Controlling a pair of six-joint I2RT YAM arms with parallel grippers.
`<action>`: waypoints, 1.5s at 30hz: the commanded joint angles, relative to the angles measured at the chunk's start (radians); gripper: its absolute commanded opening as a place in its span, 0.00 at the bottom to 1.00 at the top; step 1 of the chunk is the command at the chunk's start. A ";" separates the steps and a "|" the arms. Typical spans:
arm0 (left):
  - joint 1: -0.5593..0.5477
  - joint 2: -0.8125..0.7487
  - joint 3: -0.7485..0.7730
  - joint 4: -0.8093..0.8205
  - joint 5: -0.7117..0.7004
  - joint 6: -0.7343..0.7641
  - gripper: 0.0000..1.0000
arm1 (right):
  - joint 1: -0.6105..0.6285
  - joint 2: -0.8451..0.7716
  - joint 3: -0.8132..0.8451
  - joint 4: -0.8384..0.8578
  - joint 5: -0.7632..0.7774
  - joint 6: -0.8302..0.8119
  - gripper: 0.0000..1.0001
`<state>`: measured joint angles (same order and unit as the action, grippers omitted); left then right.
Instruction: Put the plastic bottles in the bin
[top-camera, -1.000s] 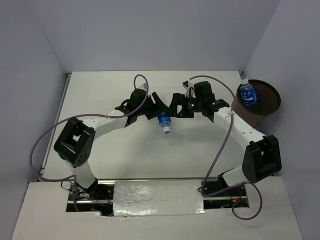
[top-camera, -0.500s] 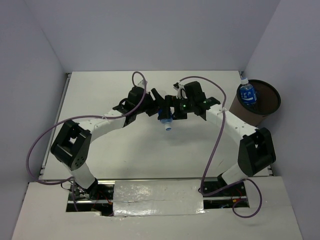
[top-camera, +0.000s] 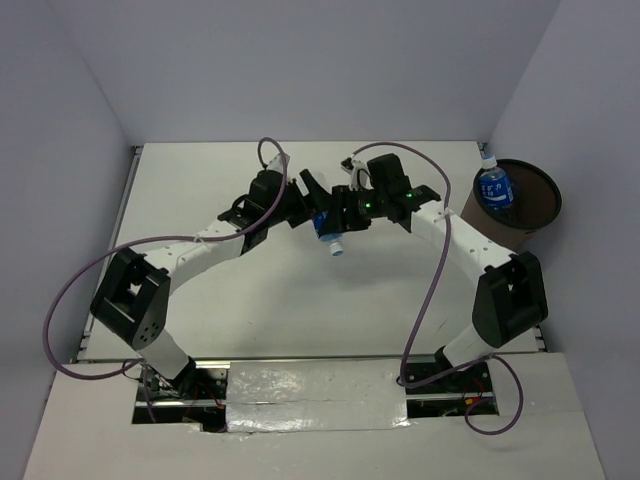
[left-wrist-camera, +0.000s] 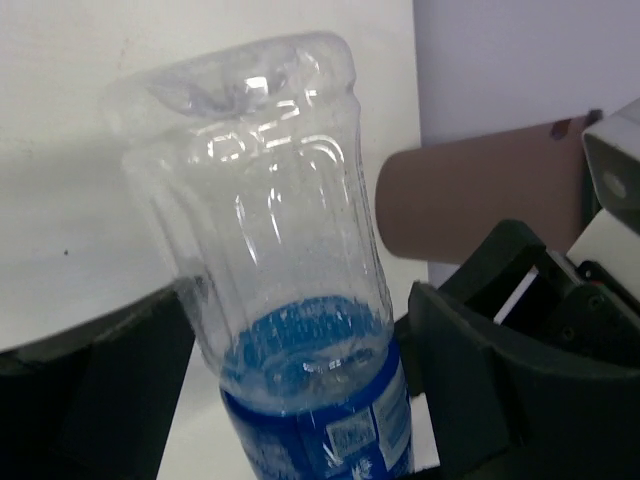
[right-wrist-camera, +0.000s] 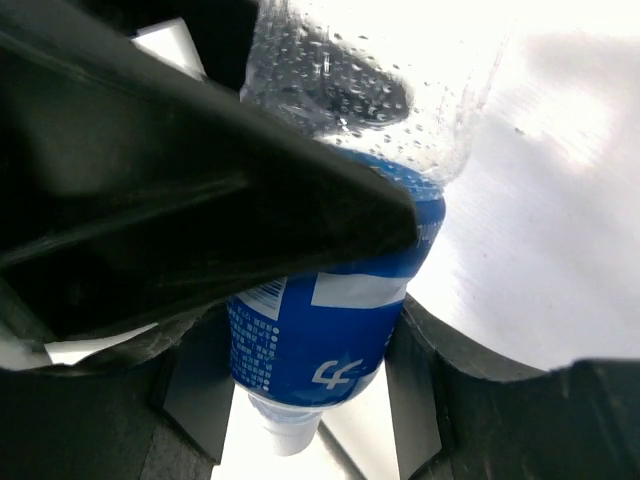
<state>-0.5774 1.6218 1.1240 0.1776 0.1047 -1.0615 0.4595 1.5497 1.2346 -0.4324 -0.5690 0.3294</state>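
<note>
**Two arms, two bottles, one bin; overhead and wrist views.** The left gripper (left-wrist-camera: 295, 315) and the right gripper (right-wrist-camera: 305, 335) meet tip to tip above the middle of the white table (top-camera: 280, 310). Between them is one blue-labelled bottle (top-camera: 326, 228), held clear of the table top.

- **Left jaws:** they are opening around this bottle at the upper edge of its label, one finger on each side.
- **Right jaws:** they flank the label lower down, close against it on both sides. They hold the bottle.
- **Long axis of the held bottle:** in the overhead view it runs diagonally. The white cap (top-camera: 337, 250) points toward the near edge and slightly right. The clear ribbed base points toward the far wall.
- **Wrist views:** in the left wrist view the base is the far end. In the right wrist view the cap is at the bottom of the frame.

The second bottle (top-camera: 495, 190), also blue-labelled, stands in the brown bin (top-camera: 510, 235). It is cap up against the left side of the bin's inner wall, and its cap rises above the dark rim.

The bin stands at the table's right edge, close to the right wall, and is well apart from the held bottle. The right forearm lies between the two. The pale walls (top-camera: 300, 70) bound the table on the left, far and right sides. White table surface shows all round the joined grippers. Two purple cables (top-camera: 430, 310), one per arm, loop out over the table
</note>
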 joint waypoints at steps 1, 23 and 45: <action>-0.012 -0.059 0.049 0.045 0.023 0.050 0.99 | -0.002 -0.005 0.092 -0.029 -0.121 -0.170 0.24; 0.266 -0.465 -0.101 -0.164 -0.112 0.265 0.99 | -0.579 -0.448 0.146 -0.072 0.115 -0.751 0.19; 0.271 -0.574 -0.283 -0.148 -0.034 0.232 0.99 | -0.981 -0.359 -0.041 0.212 0.367 -0.826 0.35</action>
<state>-0.3115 1.0653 0.8505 0.0002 0.0437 -0.8383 -0.5117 1.1851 1.2034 -0.3214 -0.2211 -0.4725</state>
